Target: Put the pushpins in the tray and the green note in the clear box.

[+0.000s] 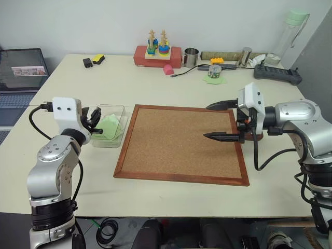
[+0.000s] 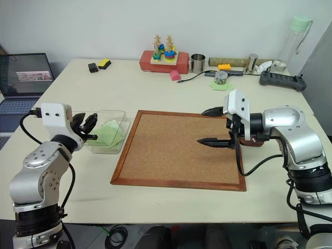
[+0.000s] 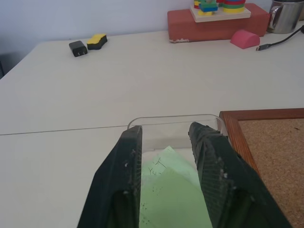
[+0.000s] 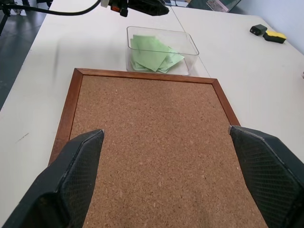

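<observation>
the left hand (image 2: 89, 127) hangs at the near left edge of the clear box (image 1: 122, 110), its two black fingers (image 3: 124, 175) parted with a gap between them and nothing caught there; it is released. through that gap you can see green paper lying in the box. the box sits on the worktop (image 1: 155, 88) just left of the big cork board (image 1: 181, 142), touching or nearly touching its wooden frame. inside it lie several pale green sheets (image 4: 153, 53), overlapping; which of them is the green note i cannot tell for sure, but green paper is plainly in the box and not on the cork.

the right hand (image 1: 221, 121) hovers over the right part of the cork board, pointing across it toward the box, its fingers (image 4: 76, 175) spread very wide and empty. tucked behind that hand, just off the board's right edge, a bit of the dark brown tray (image 1: 257, 136) peeks out. i can't make out any pushpins, on the cork or in the tray.

at the back of the worktop stand a red block with stacking toys (image 1: 157, 54) and a metal cup (image 1: 191, 57).
</observation>
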